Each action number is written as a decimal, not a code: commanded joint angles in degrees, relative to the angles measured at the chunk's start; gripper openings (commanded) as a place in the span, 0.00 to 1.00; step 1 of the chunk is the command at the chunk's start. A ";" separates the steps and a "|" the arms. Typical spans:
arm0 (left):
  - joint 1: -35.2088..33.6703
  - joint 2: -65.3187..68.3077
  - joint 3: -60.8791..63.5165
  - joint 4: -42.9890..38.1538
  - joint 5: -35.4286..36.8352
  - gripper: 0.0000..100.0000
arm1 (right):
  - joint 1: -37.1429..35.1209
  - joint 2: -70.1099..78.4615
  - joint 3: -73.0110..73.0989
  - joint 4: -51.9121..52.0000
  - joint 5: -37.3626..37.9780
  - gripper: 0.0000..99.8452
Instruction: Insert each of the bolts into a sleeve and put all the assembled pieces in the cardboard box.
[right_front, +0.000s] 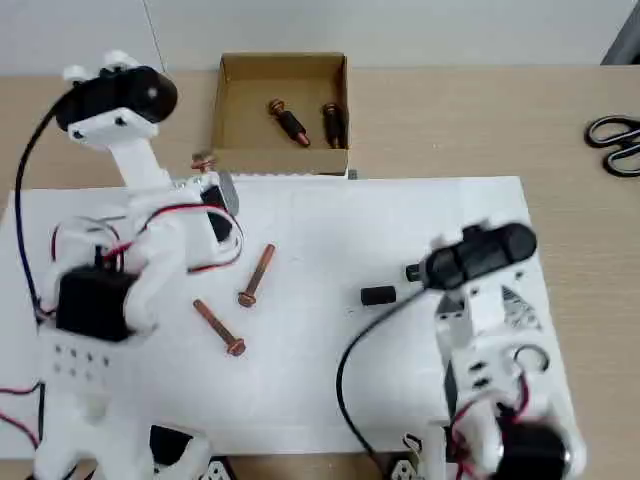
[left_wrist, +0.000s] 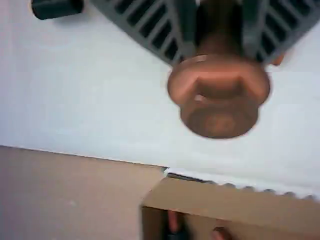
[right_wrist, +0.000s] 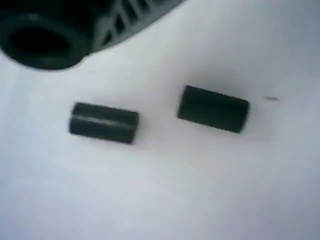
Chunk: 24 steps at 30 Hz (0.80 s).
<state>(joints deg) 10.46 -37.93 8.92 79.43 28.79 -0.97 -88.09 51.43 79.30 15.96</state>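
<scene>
My left gripper (right_front: 212, 186) hovers just in front of the cardboard box (right_front: 228, 152), shut on a copper bolt (left_wrist: 218, 95) whose head (right_front: 203, 160) points toward the box. Two assembled pieces (right_front: 289, 122) (right_front: 335, 124) lie inside the box. Two loose bolts (right_front: 256, 275) (right_front: 218, 327) rest on the white sheet. My right gripper (right_wrist: 60, 30) is shut on a black sleeve (right_wrist: 40, 42), held above two more sleeves (right_wrist: 103, 122) (right_wrist: 212, 109) lying on the sheet. One sleeve (right_front: 378, 295) lies left of the right arm (right_front: 480, 260).
The white sheet (right_front: 320, 380) covers most of the wooden table. Scissors (right_front: 615, 140) lie at the far right edge. Another sleeve (left_wrist: 50, 7) lies on the sheet under the right gripper. Cables trail from both arms.
</scene>
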 joint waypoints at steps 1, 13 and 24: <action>2.81 -5.19 3.38 -3.16 -2.55 0.01 | -6.02 -13.58 5.10 -1.45 -3.16 0.00; 4.57 -32.88 34.51 -21.63 -8.00 0.01 | -10.68 -14.46 13.45 -7.87 -13.19 0.00; 4.66 -56.88 59.12 -36.40 -7.91 0.01 | -34.15 -14.46 25.67 -25.54 -13.36 0.00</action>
<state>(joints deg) 14.77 -89.80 64.75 46.81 21.05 -30.07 -102.07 76.13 59.60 3.30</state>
